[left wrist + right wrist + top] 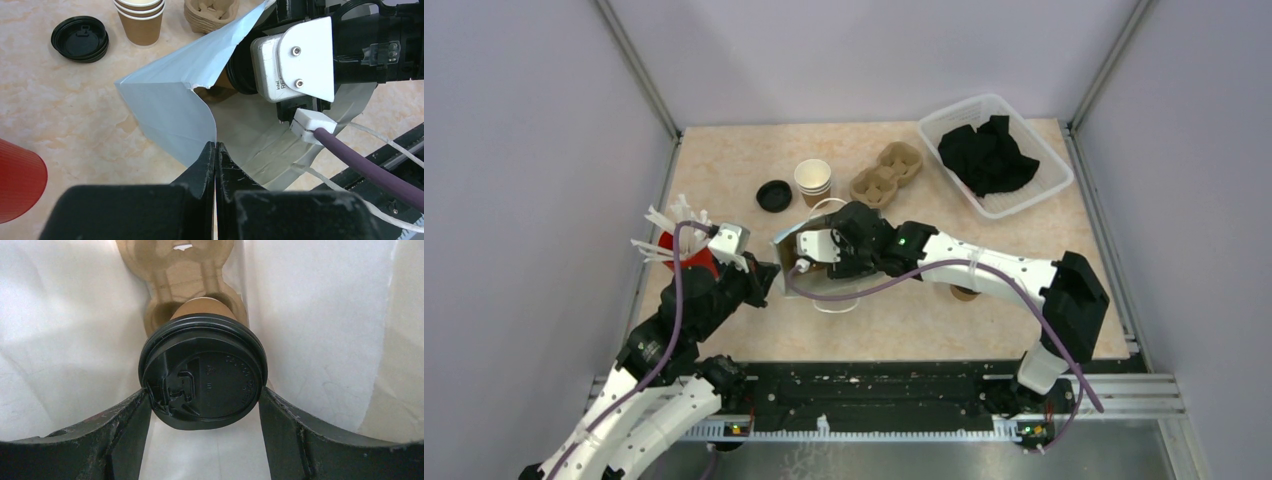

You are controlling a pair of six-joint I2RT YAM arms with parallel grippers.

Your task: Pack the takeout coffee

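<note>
A beige marbled table (pixel 1044 225) stands boxed in by pale grey walls. Nearest, at the left, the left gripper (pixel 215 165) is clenched tight on the rim of a white paper bag (pixel 170 100), pinching one edge so that the mouth stands agape. Just beside that arm stands a red cup (pixel 17 180) bristling with white sticks (pixel 664 225).

The right arm reaches across into the bag's mouth. Inside, the right gripper (pixel 203 395) grasps the lidded cup (pixel 202 307), its fingers (pixel 135 410) pressed to either side of the cup's black cap (pixel 210 365). That kraft-brown cup sits in one hole of a cardboard carrier (pixel 175 275) lying within the bag, white paper on all sides.

Farther back, on the bare tabletop, lies a loose black lid (pixel 80 38), and just beside it stands a stack of open paper cups (pixel 141 20), brown outside and white within. Next to these rests a second carrier (pixel 887 172). At the far right corner is a clear plastic tray (pixel 1049 185) holding a crumpled black cloth (pixel 989 155).
</note>
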